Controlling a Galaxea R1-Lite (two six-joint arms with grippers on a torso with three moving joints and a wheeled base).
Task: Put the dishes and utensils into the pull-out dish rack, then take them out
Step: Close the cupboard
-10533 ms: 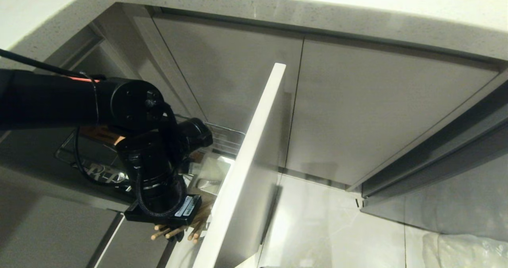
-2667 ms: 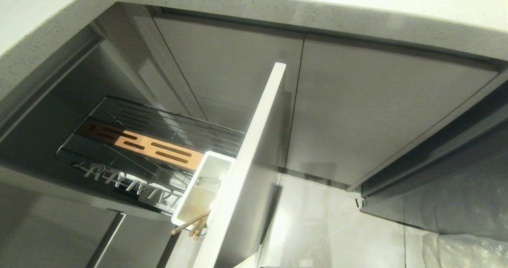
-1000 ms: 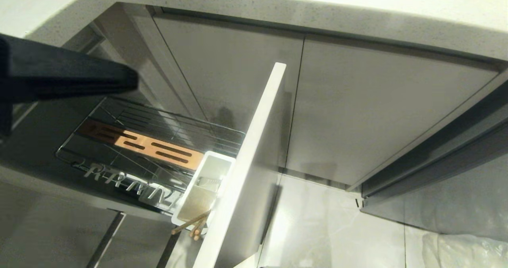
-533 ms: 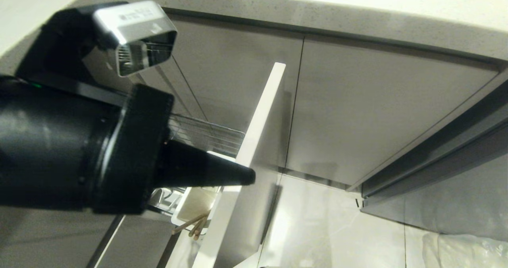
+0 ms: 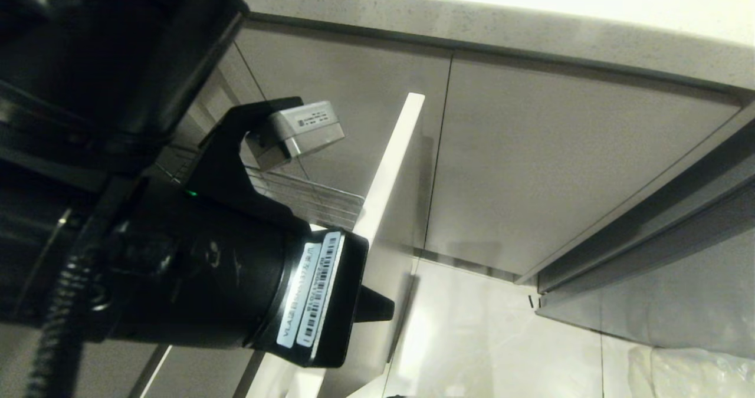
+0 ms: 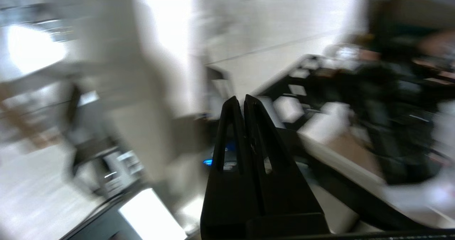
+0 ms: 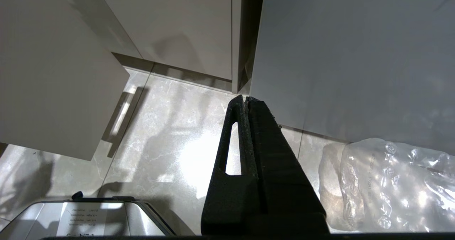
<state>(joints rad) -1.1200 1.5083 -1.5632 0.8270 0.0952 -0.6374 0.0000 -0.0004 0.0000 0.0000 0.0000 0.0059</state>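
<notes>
Left gripper [image 6: 239, 103] empty, fingers pressed together, blocking pull-out dish rack [image 5: 318, 200]; contents hidden, progress unclear. Right gripper [image 7: 245, 101] idling, pressed together, over floor [image 7: 170, 126].

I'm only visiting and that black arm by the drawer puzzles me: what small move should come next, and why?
Probably ease the left gripper onto the front panel of the pull-out dish rack and nudge it. The gripper is shut and empty, so not set to grasp, and its tip lies by the panel's outer face.
</notes>
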